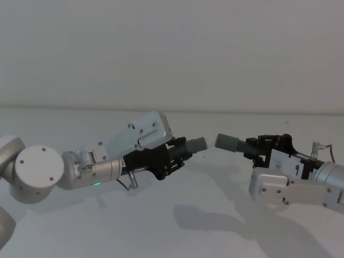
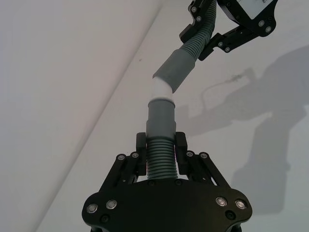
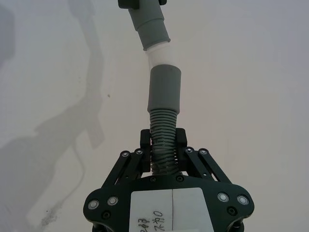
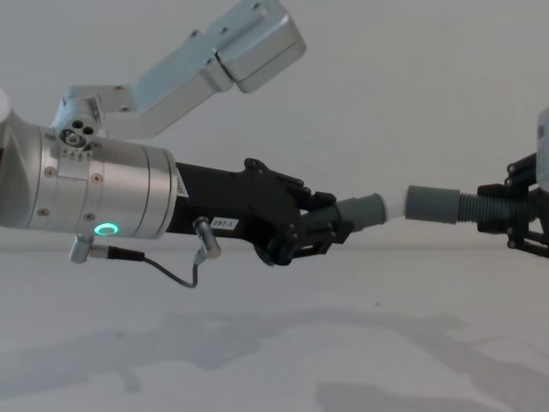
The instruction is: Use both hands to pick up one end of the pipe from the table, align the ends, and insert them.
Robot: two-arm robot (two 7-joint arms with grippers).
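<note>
Gripping ribbed pipe pieces, left tool [image 2: 161,159] and right tool [image 3: 164,145] hide both pieces' far ends.

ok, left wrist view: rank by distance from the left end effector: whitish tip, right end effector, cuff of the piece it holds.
1. The cuff of the held piece, just beyond the left end effector, which grips the ribs below it.
2. The whitish tip, at that cuff's far end, meeting the other piece's cuff.
3. The right end effector, farthest, gripping the other piece's ribbed part.
</note>
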